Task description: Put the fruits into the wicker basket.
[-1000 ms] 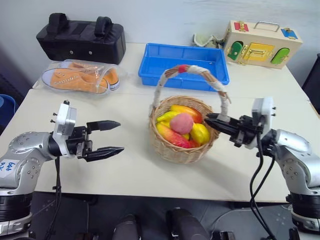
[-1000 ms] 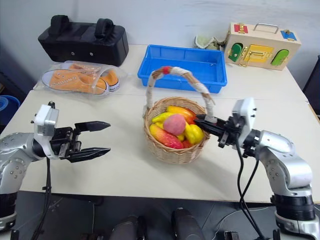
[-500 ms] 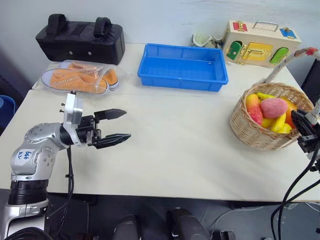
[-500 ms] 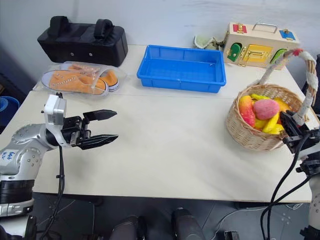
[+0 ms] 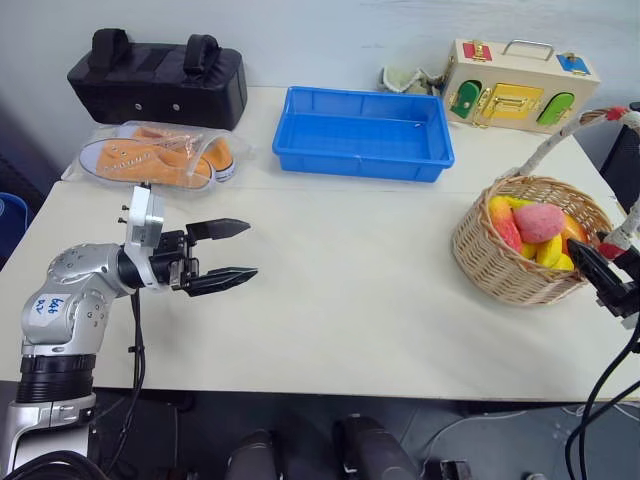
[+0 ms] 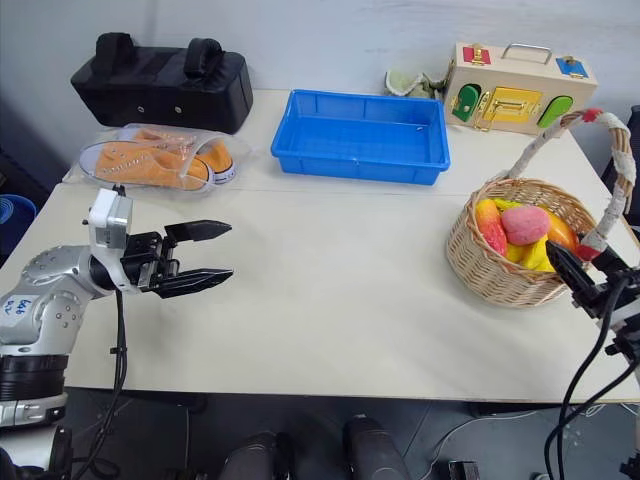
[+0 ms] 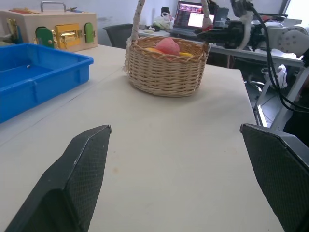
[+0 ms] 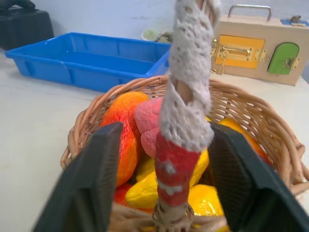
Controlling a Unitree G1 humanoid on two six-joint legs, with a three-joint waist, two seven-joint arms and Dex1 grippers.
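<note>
Two pincers and one wicker basket (image 5: 520,240) of fruits on the counter (image 5: 340,300).

Our right pincer (image 8: 169,183) is open, its fingers either side of the handle's red end, not gripping it. Our left pincer (image 5: 225,255) is wide open, empty, pointing level across the counter, well apart from the basket. We see a pink peach (image 5: 538,222) and a red-yellow mango (image 8: 123,125) among yellow pieces we cannot count. The left arm's label is hard to read.
</note>
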